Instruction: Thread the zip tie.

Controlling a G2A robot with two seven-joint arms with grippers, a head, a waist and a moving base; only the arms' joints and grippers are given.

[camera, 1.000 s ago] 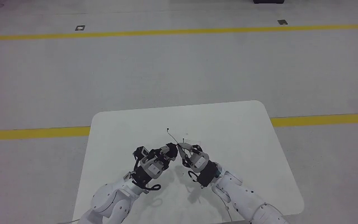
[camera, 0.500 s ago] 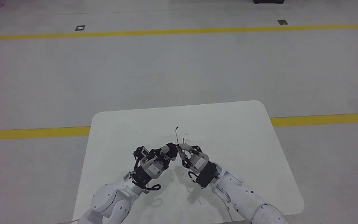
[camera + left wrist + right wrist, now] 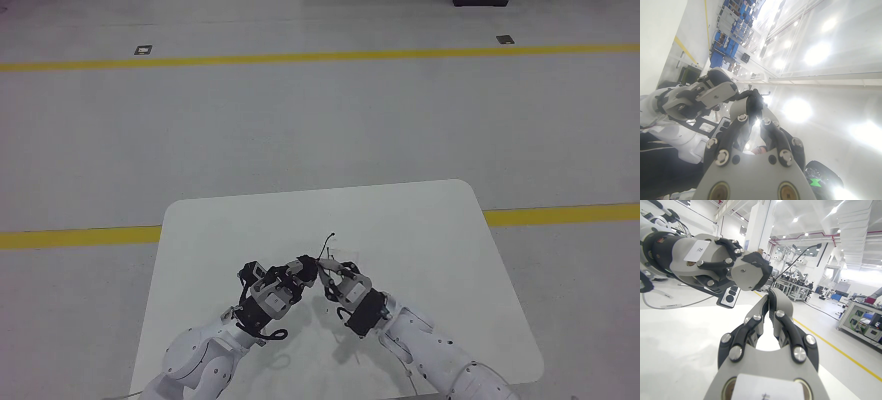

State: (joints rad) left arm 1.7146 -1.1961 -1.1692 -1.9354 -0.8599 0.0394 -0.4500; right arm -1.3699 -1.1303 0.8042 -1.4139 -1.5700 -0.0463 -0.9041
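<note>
The zip tie [image 3: 325,247] is a thin black strand rising from where both grippers meet over the white table [image 3: 430,225]. My left gripper [image 3: 308,264] is shut, its dark-padded tips pinched together [image 3: 753,98], and a short bit of the zip tie [image 3: 766,94] pokes out past them. My right gripper [image 3: 326,267] faces it tip to tip. In the right wrist view the right gripper [image 3: 769,296] is shut on the zip tie [image 3: 797,260], whose long free end slants up and away. The left gripper [image 3: 763,274] sits just above those tips.
A yellow floor line [image 3: 560,214] runs behind the table. Bare tabletop [image 3: 230,230] lies on both sides of the arms and towards the far edge. Workbenches and racks [image 3: 863,313] stand far off in the room.
The zip tie's free end has swung from leaning left to leaning right above the grippers. Both grippers stay shut and nearly in place.
</note>
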